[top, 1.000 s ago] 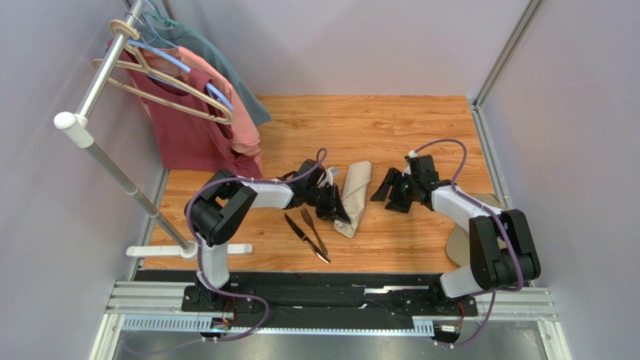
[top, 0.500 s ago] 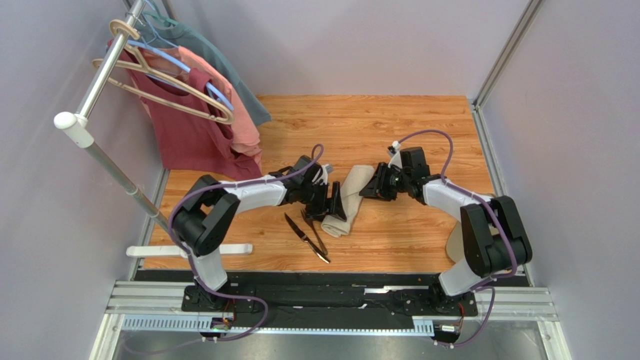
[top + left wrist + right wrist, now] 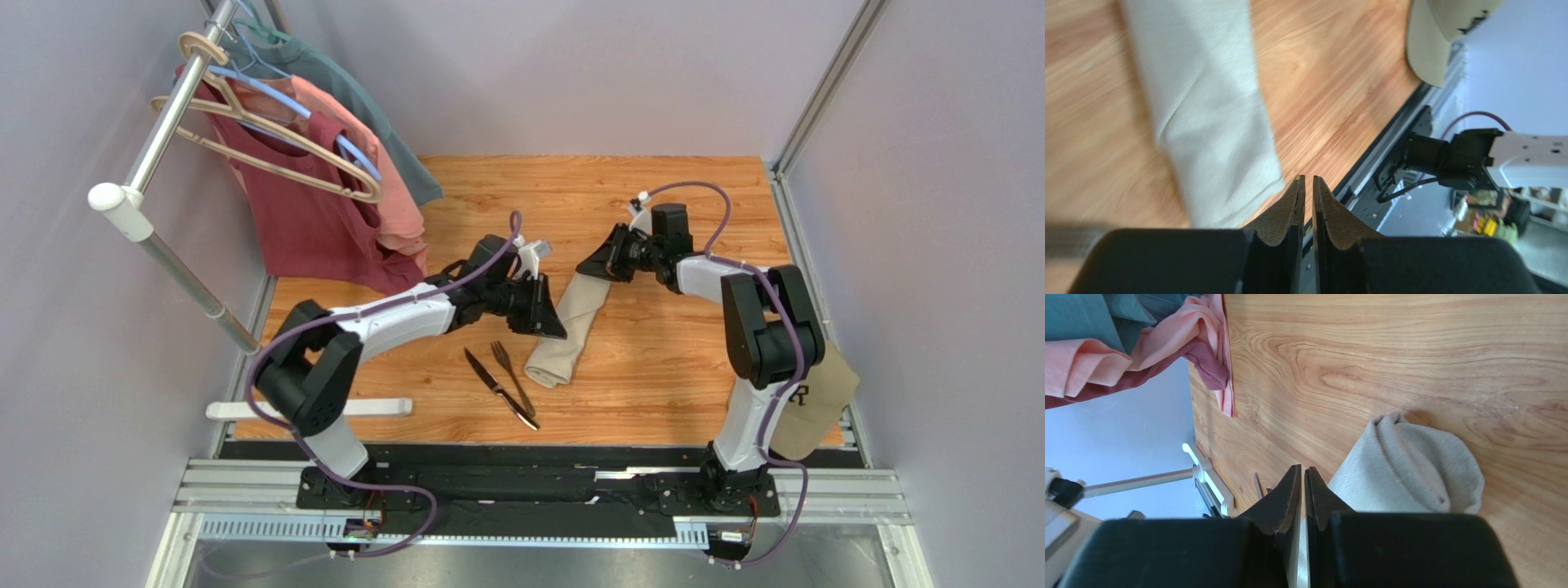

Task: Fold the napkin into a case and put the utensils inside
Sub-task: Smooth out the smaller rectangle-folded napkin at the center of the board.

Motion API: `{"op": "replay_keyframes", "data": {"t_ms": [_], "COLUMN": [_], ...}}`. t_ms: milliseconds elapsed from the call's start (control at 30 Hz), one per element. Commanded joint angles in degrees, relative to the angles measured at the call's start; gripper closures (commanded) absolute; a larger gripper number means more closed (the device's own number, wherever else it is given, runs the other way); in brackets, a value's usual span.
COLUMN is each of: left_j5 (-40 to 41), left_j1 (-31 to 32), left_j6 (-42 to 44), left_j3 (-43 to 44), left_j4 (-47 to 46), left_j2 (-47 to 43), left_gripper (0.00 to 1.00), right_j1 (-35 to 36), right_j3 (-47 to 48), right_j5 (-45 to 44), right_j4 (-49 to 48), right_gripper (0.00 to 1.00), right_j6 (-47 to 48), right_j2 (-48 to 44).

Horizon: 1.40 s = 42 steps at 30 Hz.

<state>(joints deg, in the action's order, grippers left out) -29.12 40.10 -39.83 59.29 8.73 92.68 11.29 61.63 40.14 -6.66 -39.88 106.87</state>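
Note:
The napkin (image 3: 564, 337) lies on the wooden table as a narrow folded strip, running from far right to near left. In the right wrist view its far end (image 3: 1413, 471) is bunched up, and pale cloth shows through the gap between the jaws. My right gripper (image 3: 589, 271) (image 3: 1303, 468) is shut above that far end. My left gripper (image 3: 558, 325) (image 3: 1307, 179) is at the strip's left edge, its jaws together with no cloth between them. The napkin (image 3: 1204, 104) lies just right of its fingers. The fork (image 3: 512, 371) and knife (image 3: 496, 385) lie crossed, left of the strip's near end.
Red, pink and teal shirts (image 3: 319, 196) hang on a rack (image 3: 172, 263) at the far left, reaching the table's corner. A tan cap (image 3: 816, 392) (image 3: 1438, 37) sits at the table's right edge by the right arm. A metal rail (image 3: 528, 484) runs along the near edge.
My right gripper moved back and left to the napkin's far end and shut above it. My left gripper opened, then shut again beside the strip. The napkin shifted slightly.

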Motion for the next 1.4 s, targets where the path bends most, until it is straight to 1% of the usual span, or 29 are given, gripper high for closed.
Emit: {"op": "replay_keyframes", "data": {"t_ms": [0, 67, 133, 167, 200, 267, 300, 367, 400, 500, 533, 600, 700, 733, 767, 833, 900, 967, 1067, 1100, 1167, 1233, 1333, 1367], "left_j5": [-14.6, -15.9, -15.5, -15.1, -12.2, -9.5, -6.2, -3.4, -0.6, 2.7, 3.5, 4.9, 4.2, 3.7, 2.9, 1.0, 3.2, 4.2, 6.1, 6.4, 6.3, 7.0, 9.5, 10.6], "left_j1": [0.3, 0.7, 0.9, 0.9, 0.9, 0.9, 0.9, 0.9, 0.9, 1.0, 1.0, 1.1, 1.0, 1.0, 1.0, 1.1, 0.9, 0.2, -0.3, -0.9, -1.6, -2.2, -2.7, -2.7], "left_j6": [-4.5, -2.6, 0.8, 2.3, 5.4, 8.3, 10.6, 12.9, 14.7, 16.0, 16.3, 17.5, 16.3, 15.4, 14.4, 11.7, 9.2, 8.0, 6.2, 5.7, 5.5, 5.6, 7.1, 8.5], "left_j3": [-2.4, -2.8, -3.5, -3.7, -3.8, -4.4, -4.4, -3.7, -2.6, -2.5, -2.2, 0.1, 1.9, 2.1, 2.3, 2.8, 3.9, 5.0, 4.4, 4.8, 5.9, 7.8, 12.5, 15.8], "left_j4": [-19.3, -20.4, -19.6, -17.1, -14.8, -11.1, -9.5, -4.9, -3.3, -1.6, -1.2, 1.8, 3.8, 4.0, 4.0, 3.9, 6.7, 9.6, 8.2, 8.0, 8.4, 8.5, 11.3, 12.2], "left_j2": [7.3, 10.0, 12.2, 13.1, 13.8, 15.7, 16.3, 17.8, 18.2, 16.1, 15.6, 14.3, 10.7, 9.7, 8.8, 6.7, 6.1, 6.7, 8.6, 10.7, 13.5, 17.5, 22.5, 23.4], "left_gripper": [0.84, 0.84, 0.84, 0.84, 0.85, 0.84, 0.84, 0.84, 0.84, 0.82, 0.80, 0.78, 0.71, 0.68, 0.67, 0.66, 0.67, 0.69, 0.70, 0.71, 0.73, 0.73, 0.74, 0.74], "right_j1": [-1.7, -2.4, -3.6, -3.9, -4.5, -4.8, -4.9, -5.2, -5.6, -6.0, -6.0, -6.3, -6.7, -6.7, -6.6, -6.5, -6.5, -6.2, -4.5, -3.9, -3.7, -3.8, -3.7, -3.8], "right_j3": [0.0, -0.5, -1.8, -2.0, -2.6, -3.1, -3.4, -4.5, -4.8, -4.8, -4.9, -4.9, -4.4, -4.1, -3.7, -2.9, -2.3, -2.6, -2.7, -2.7, -4.0, -3.8, -2.6, -2.5], "right_j5": [5.2, 7.3, 7.0, 7.1, 7.4, 8.5, 8.3, 7.0, 6.3, 7.2, 6.6, 5.8, 6.4, 4.8, 3.8, 2.9, 2.0, 1.5, 2.3, 2.3, 3.7, 5.1, 5.5, 5.1], "right_j4": [-8.8, -11.2, -12.5, -14.2, -15.4, -19.0, -19.9, -20.5, -20.1, -21.6, -21.6, -20.0, -18.4, -14.2, -11.9, -8.2, -5.7, -4.8, -5.1, -5.7, -10.5, -13.5, -14.8, -14.8], "right_gripper": [0.92, 0.93, 0.94, 0.94, 0.94, 0.94, 0.95, 0.95, 0.95, 0.96, 0.96, 0.97, 0.97, 0.96, 0.96, 0.94, 0.92, 0.87, 0.82, 0.82, 0.81, 0.81, 0.81, 0.81], "right_j6": [-3.5, -3.9, -4.2, -4.9, -5.6, -8.4, -9.1, -8.3, -8.2, -9.5, -9.3, -7.9, -8.0, -6.0, -4.7, -3.5, -3.0, -3.3, -3.9, -4.5, -6.9, -9.0, -9.8, -9.7], "right_j2": [3.7, 5.8, 6.7, 7.4, 9.0, 10.6, 11.7, 12.0, 12.2, 13.9, 13.8, 13.3, 11.0, 9.7, 6.7, 4.3, 1.0, -1.0, -2.1, -1.9, 0.1, 2.9, 6.3, 6.8]}}
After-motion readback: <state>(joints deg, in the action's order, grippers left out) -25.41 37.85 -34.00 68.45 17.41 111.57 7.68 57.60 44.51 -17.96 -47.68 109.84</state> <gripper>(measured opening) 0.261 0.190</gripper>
